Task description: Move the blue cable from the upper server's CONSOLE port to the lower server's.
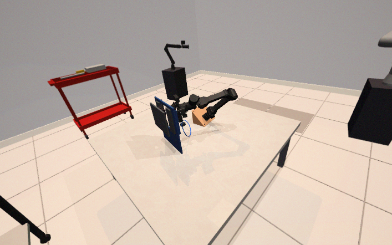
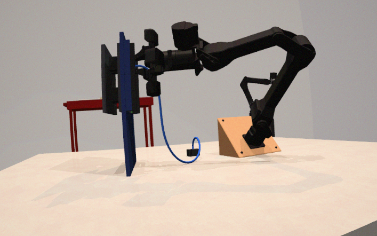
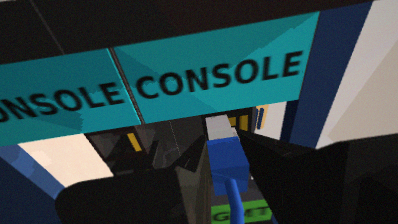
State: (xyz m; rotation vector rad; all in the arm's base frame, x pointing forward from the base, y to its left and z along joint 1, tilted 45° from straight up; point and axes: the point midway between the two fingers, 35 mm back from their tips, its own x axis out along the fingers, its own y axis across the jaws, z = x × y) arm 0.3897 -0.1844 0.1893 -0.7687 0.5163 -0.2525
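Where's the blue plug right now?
In the wrist view, the blue plug is right of centre, between the hand's fingers, just below the right-hand teal CONSOLE label.

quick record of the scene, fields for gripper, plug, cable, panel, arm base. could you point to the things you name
gripper: shut on the plug [image 2: 137,63] [image 3: 220,150]
plug: blue with a pale front end, under the right-hand CONSOLE label [image 3: 220,75] in the wrist view; how deep it sits, cannot tell
cable: blue [image 2: 162,126] [image 3: 236,202] [image 1: 190,131], looping down to a small black block [image 2: 190,152] [image 1: 183,123]
panel: blue [image 2: 128,140] [image 1: 176,141], upright on the table
arm base: on an orange wedge [image 2: 231,138] [image 1: 198,119]
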